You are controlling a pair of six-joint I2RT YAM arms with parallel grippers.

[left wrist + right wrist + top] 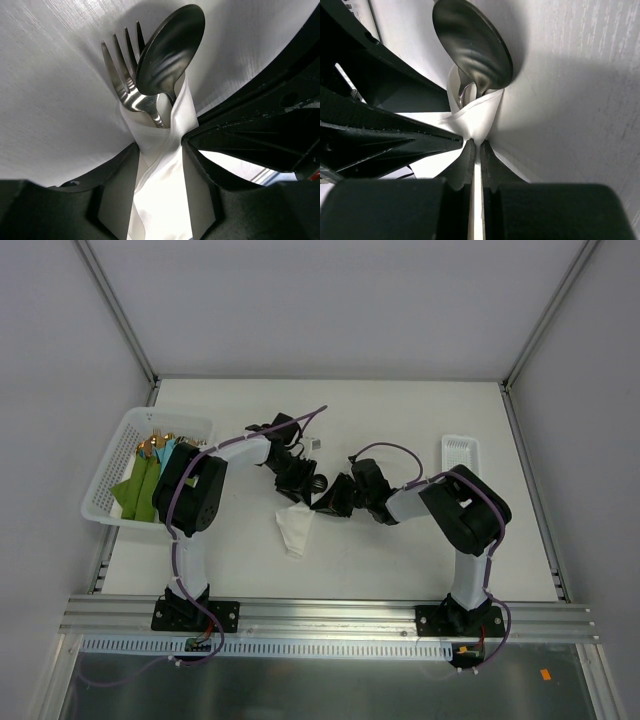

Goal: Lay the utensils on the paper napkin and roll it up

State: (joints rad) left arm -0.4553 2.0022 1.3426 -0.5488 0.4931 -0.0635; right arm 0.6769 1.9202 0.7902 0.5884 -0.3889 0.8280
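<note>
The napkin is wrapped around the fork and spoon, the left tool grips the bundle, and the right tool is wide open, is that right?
No. The right tool isn't wide open: it is pinched shut on a fold of the paper napkin, seen in the right wrist view. The napkin does wrap the fork and spoon, with the left tool gripping the bundle.

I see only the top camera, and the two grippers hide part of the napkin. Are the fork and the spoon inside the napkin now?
Observer: Yes. In the left wrist view the heads of the fork and spoon stick out of the rolled napkin.
Operator: What holds that roll?
Observer: The left gripper has it between its fingers, both touching the paper.
Operator: And the other arm?
Observer: The right gripper is shut on a thin flap of napkin near the spoon's bowl.
</note>
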